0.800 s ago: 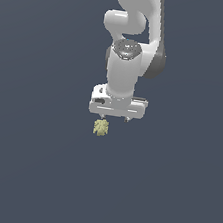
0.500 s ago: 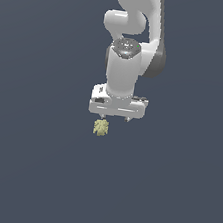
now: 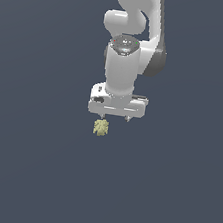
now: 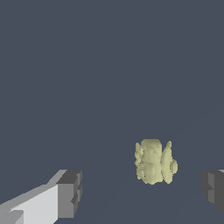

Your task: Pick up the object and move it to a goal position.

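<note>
The object (image 3: 100, 127) is a small lumpy pale yellow-green blob lying on the dark grey floor. My white gripper (image 3: 115, 118) hangs just above it, pointing down, open and empty. In the exterior view the object lies under the finger on that view's left, not under the middle of the gripper. In the wrist view the object (image 4: 155, 162) shows beyond the gap of the gripper (image 4: 142, 190), between the two dark fingertips (image 4: 70, 194) and apart from both.
The plain dark grey floor (image 3: 28, 172) fills both views. No other objects, edges or goal marker show.
The gripper has barely shifted above the object and stays open. The object has not moved.
</note>
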Robot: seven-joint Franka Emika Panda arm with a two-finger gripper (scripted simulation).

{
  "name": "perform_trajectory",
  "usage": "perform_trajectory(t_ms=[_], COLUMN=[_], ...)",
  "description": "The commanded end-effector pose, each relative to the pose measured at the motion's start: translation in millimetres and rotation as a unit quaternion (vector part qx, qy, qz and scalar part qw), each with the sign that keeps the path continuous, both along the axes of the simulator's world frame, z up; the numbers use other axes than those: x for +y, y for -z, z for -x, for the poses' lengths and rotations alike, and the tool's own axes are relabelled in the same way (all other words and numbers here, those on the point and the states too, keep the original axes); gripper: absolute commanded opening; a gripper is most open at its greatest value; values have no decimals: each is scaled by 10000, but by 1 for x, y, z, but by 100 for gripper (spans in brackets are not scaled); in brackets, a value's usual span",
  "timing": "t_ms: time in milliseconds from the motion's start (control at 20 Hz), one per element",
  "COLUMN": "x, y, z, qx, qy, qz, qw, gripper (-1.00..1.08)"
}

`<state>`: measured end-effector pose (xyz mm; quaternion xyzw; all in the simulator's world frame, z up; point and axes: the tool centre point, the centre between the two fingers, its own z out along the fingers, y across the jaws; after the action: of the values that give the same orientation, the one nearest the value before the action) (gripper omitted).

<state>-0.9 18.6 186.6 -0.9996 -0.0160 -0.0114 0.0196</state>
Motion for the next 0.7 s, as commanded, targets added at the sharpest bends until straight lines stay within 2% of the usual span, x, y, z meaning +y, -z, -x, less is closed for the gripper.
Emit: perform_trajectory(t_ms=[0,650], x=[-4,-50], y=[6,78], z=[2,34], qx=[9,84], qy=[-8,-178], qz=[11,166], qw=[10000,9997], gripper=[100,100])
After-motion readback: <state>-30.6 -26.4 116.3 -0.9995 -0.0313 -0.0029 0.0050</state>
